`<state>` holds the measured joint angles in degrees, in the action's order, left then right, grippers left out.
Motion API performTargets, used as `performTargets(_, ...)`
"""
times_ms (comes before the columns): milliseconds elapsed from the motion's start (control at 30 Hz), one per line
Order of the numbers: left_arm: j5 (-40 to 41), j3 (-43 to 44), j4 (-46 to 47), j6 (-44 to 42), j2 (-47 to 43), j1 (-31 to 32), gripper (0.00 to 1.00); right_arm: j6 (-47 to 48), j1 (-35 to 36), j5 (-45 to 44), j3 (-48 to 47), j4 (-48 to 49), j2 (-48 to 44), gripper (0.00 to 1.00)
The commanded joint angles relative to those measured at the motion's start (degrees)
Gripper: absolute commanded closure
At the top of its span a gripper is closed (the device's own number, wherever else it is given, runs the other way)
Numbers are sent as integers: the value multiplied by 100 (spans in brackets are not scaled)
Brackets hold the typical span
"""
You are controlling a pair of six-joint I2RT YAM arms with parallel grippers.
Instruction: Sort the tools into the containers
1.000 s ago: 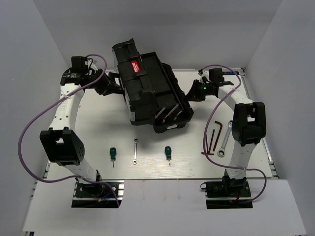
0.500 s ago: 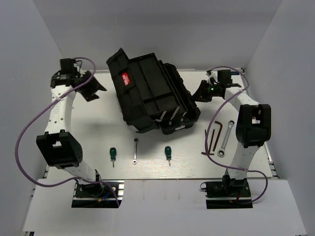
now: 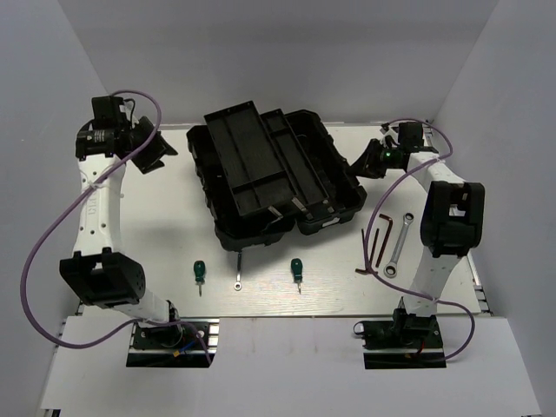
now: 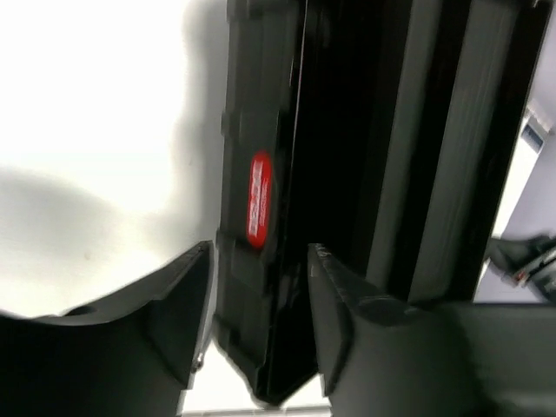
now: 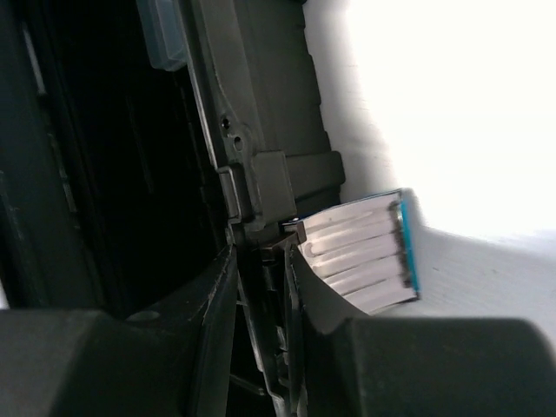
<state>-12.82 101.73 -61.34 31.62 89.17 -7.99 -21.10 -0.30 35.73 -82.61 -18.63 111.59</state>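
Observation:
The black toolbox (image 3: 261,174) lies open at the back middle of the table, its lid folded out to the left. My right gripper (image 3: 361,165) is shut on the toolbox's right rim (image 5: 259,228); its fingers (image 5: 217,300) pinch the wall. My left gripper (image 3: 160,149) is open and empty, left of the lid; the lid's red label (image 4: 259,198) shows beyond its fingers (image 4: 187,304). Two green screwdrivers (image 3: 199,273) (image 3: 296,269) and the small wrench (image 3: 237,268) lie in front of the toolbox. The larger wrench (image 3: 396,247) and the hex keys (image 3: 375,243) lie at the right.
White walls close in the table at the left, back and right. A white ribbed strip with a blue edge (image 5: 360,252) sits just right of the toolbox's rim. The table's right rail (image 3: 473,261) runs close to the larger wrench.
The toolbox lid has swung open to the left and now lies flat. My left gripper has let go and pulled back to the left. My right gripper has stayed on the right rim.

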Motion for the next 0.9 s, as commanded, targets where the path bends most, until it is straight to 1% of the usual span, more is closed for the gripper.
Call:
performTargets(0, -265, -486, -343, -217, -610, 131, 44, -753, 21, -550, -97, -132, 557, 100)
performTargets(33, -265, -757, -396, -217, -715, 192, 48, -938, 3, -427, -98, -88, 574, 100)
performTargets(67, -204, -856, -466, -304, -803, 192, 56, -1000, 229, -374, -115, -18, 592, 100)
performTargets(100, -203, -970, -536, -375, -952, 262, 59, -1114, 319, -321, -106, 9, 592, 100)
performTargets(167, -282, -1523, -589, -375, -1111, 324, 62, -1203, 477, -189, -141, 35, 574, 100)
performTargets(233, -370, -2075, -520, -375, -1365, 464, 62, -1177, 670, -162, -185, 0, 609, 100)
performTargets(267, -370, -2226, -441, -306, -1471, 465, 54, -1159, 715, -162, -229, -26, 549, 100)
performTargets(367, -370, -2386, -194, -165, -1639, 570, 44, -993, 820, -241, -238, -123, 557, 100)
performTargets(400, -370, -2386, -194, -165, -1639, 623, 37, -914, 821, -241, -212, -175, 548, 100)
performTargets(500, -239, -2211, -194, -234, -1446, 754, 33, -721, 847, -285, -46, -228, 469, 100)
performTargets(700, 332, -2105, -194, -402, -1042, 1044, 30, -448, 803, -250, 69, -325, 276, 100)
performTargets(767, 639, -2166, -246, -524, -867, 1132, 30, -351, 794, -233, 87, -351, 197, 96)
performTargets(867, 1088, -2166, -247, -586, -752, 1273, 30, -281, 777, -198, 96, -404, 144, 94)
